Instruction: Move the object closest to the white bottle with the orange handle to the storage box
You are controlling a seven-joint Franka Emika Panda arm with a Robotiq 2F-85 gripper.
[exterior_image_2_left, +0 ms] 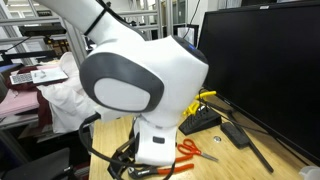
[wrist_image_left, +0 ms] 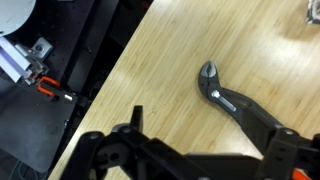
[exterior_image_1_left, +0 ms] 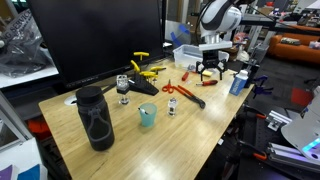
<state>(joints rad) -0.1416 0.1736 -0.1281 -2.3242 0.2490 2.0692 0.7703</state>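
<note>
The white bottle (exterior_image_1_left: 238,83), with a blue body, stands upright near the table's edge. An orange-handled tool (exterior_image_1_left: 174,89) lies on the wooden table, and a dark-headed pair of pliers (exterior_image_1_left: 195,99) lies against it. The orange handles also show in an exterior view (exterior_image_2_left: 186,150). The clear storage box (exterior_image_1_left: 186,52) sits at the back of the table. My gripper (exterior_image_1_left: 210,70) hangs open and empty above the table between the box and the bottle. In the wrist view the gripper (wrist_image_left: 210,150) is open well above the dark pliers (wrist_image_left: 235,100), not touching them.
A large black bottle (exterior_image_1_left: 95,118), a teal cup (exterior_image_1_left: 147,116), two small glasses (exterior_image_1_left: 123,88) and a set of yellow-handled hex keys stand on the table before a big monitor (exterior_image_1_left: 100,35). The table edge (wrist_image_left: 115,75) is close at the gripper's left. The arm fills an exterior view (exterior_image_2_left: 140,80).
</note>
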